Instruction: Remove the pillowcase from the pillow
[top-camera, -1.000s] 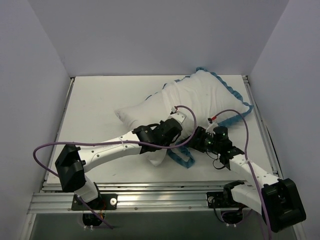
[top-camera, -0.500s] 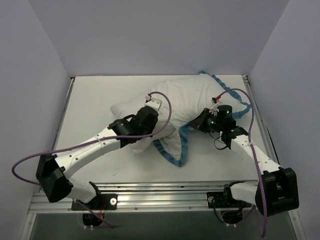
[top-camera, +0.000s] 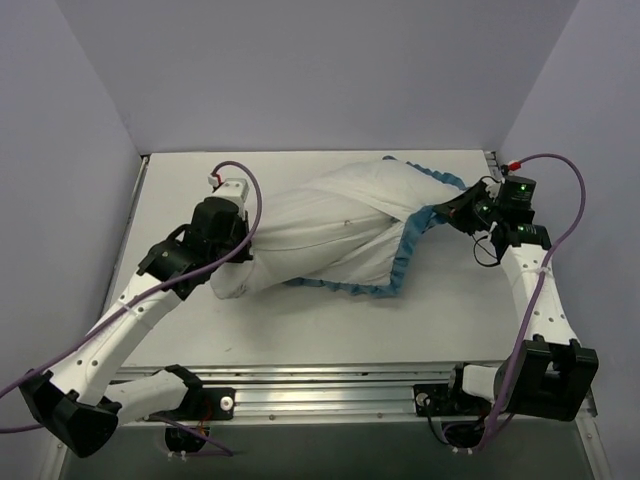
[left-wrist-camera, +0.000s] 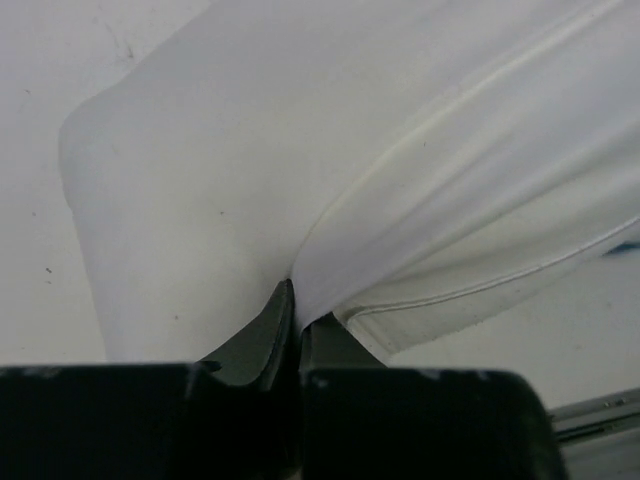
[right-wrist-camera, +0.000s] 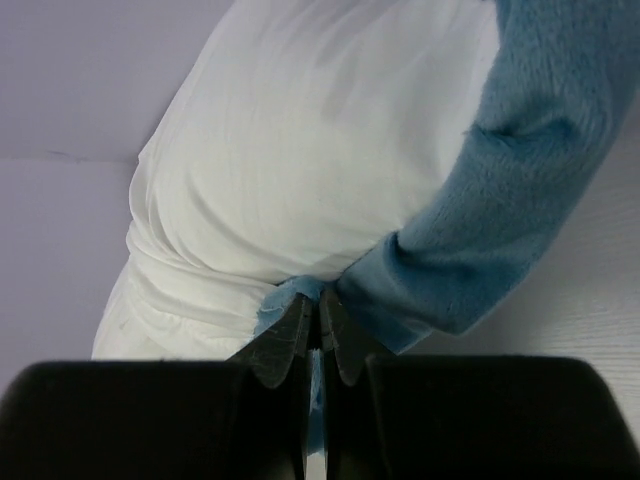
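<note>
The pillowcase (top-camera: 340, 225) lies stretched across the table, white back up, with its teal ruffled trim (top-camera: 405, 250) along the near and right edges. The plain white pillow (top-camera: 232, 283) sticks out of its left end. My left gripper (top-camera: 240, 258) is shut on white fabric at the pillow's end; in the left wrist view (left-wrist-camera: 297, 310) the pillow (left-wrist-camera: 180, 180) bulges left and the pillowcase's hem (left-wrist-camera: 450, 300) lies right. My right gripper (top-camera: 463, 206) is shut on the teal trim; it shows in the right wrist view (right-wrist-camera: 312, 310) with trim (right-wrist-camera: 500, 200) and white cover (right-wrist-camera: 300, 150).
The white table (top-camera: 180, 190) is boxed in by grey walls at the back and both sides. A metal rail (top-camera: 330, 375) runs along the near edge. Purple cables loop off both arms. The right arm stands close to the right wall.
The arms have pulled apart: the left gripper went left and back with the pillow's end, the right gripper went right and back with the trim. The cover is now stretched out.
</note>
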